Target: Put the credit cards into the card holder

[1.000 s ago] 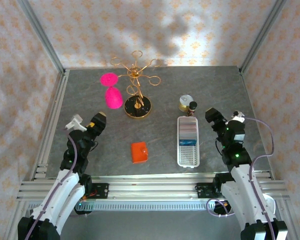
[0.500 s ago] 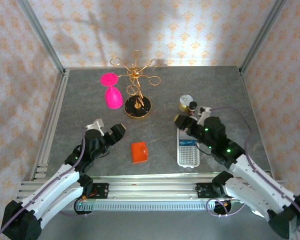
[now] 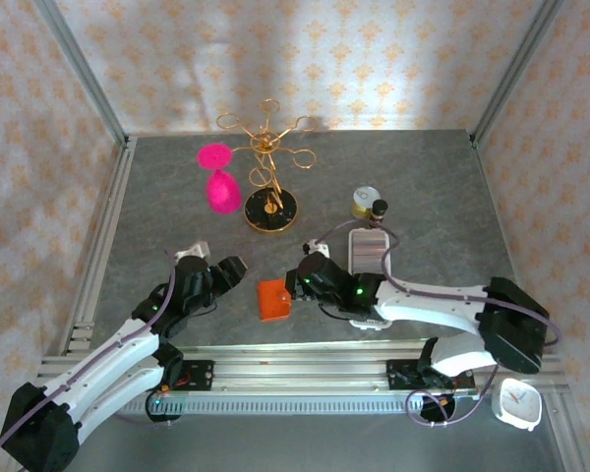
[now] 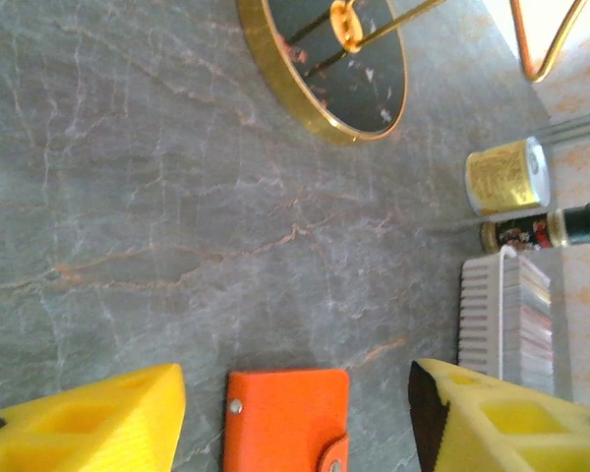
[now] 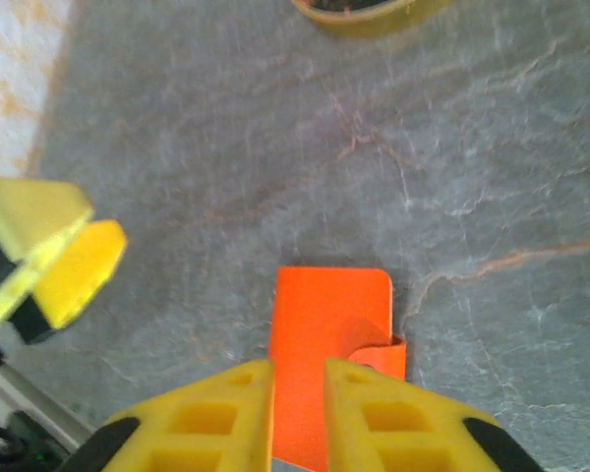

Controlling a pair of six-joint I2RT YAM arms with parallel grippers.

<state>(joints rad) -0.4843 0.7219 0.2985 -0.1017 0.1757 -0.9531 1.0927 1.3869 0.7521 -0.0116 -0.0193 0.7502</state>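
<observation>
The card holder (image 3: 272, 299) lies closed and flat close to the near edge of the table (image 3: 423, 177), about at the middle of that edge. It is oblong. Its longer side seems to run from the near edge toward the far edge, and the clasp tab is on the side facing the right edge.

No card is in it, so I judge the task is at the beginning: the holder is not opened, and the credit cards (image 4: 526, 315) stand in the white tray (image 3: 357, 239) just to the right.

The right gripper (image 5: 297, 379) is over the holder with its jaws nearly together, clamping nothing that I can see. The left gripper (image 4: 297, 379) is partly open to the left of the holder and does not touch it.
</observation>
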